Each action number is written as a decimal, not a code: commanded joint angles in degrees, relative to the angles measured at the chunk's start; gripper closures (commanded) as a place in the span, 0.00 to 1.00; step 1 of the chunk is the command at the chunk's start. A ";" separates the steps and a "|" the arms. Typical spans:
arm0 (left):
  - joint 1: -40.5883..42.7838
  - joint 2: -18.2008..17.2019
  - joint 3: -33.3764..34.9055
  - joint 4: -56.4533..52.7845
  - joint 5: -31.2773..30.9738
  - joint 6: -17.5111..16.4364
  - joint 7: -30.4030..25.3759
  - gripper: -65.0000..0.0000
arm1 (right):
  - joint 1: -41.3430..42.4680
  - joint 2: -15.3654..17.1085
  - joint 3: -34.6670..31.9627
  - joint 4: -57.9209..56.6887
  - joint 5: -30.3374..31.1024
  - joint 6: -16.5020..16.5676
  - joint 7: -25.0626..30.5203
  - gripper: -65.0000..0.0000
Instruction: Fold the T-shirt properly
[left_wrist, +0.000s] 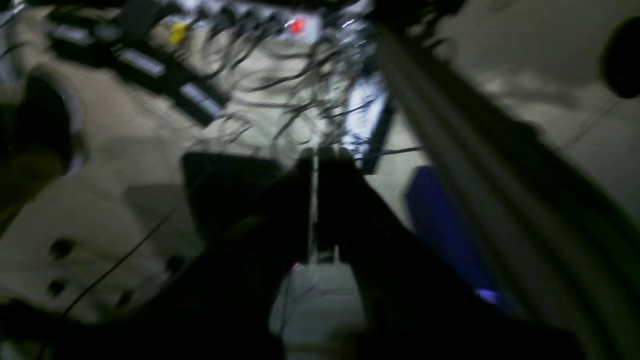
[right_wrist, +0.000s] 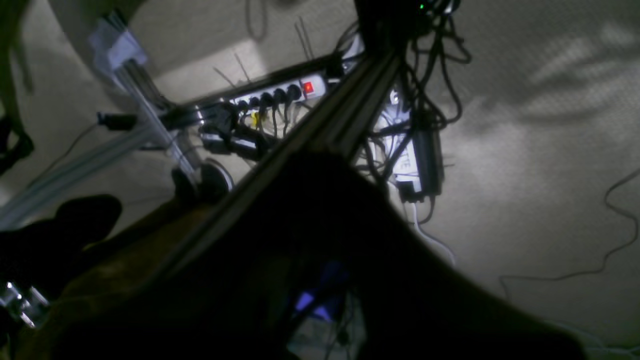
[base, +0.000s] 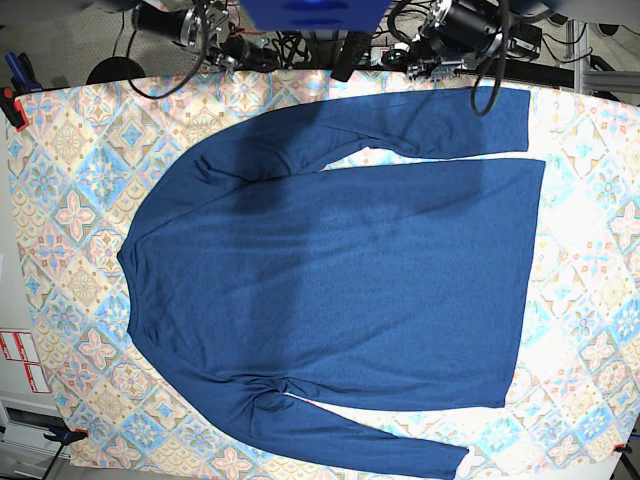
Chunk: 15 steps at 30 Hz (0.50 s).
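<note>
— Pastel tiled tablecloth over the whole table, clamped at the left corners. Location of the T-shirt?

— Flat on the tablecloth, centred, covering most of it. Collar toward the left edge of the base view, hem toward the right. Upper sleeve angled along the far edge, lower sleeve along the near edge, both spread out from the body.

— Appearance?

— Plain dark navy, long-sleeved, no print. Shallow wrinkles across the body, a small bunch at the lower armpit. No fold made yet, by the look of it.

— Handling, as a judgement?

— Probably light, thin and limp: likely to drape and drag rather than hold shape, and to wrinkle if pulled over the cloth. Best grips probably at edges and corners: cuff, shoulder seam, hem corner. Pinch only the shirt layer, not the tablecloth beneath.

— End effectors?

— Left gripper: fingers pressed nearly together, nothing between them. Right gripper: only a dark silhouette in its own view, taken as closed and empty. Both wrist views blurred, facing floor, cables and a power strip, so still moving at the far table edge, well apart from the shirt.
</note>
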 joint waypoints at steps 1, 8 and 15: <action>1.46 0.10 0.12 -0.01 0.00 -0.25 0.61 1.00 | -1.53 -0.08 -0.57 -0.02 0.19 0.70 -0.06 1.00; 7.18 -2.54 0.03 0.17 -0.09 -0.34 0.52 1.00 | -6.54 0.18 -2.59 -0.81 0.28 0.70 0.11 1.00; 11.13 -2.81 -0.32 5.79 -0.44 -0.34 -16.62 1.00 | -9.70 1.59 -2.33 -1.83 0.54 0.70 0.11 1.00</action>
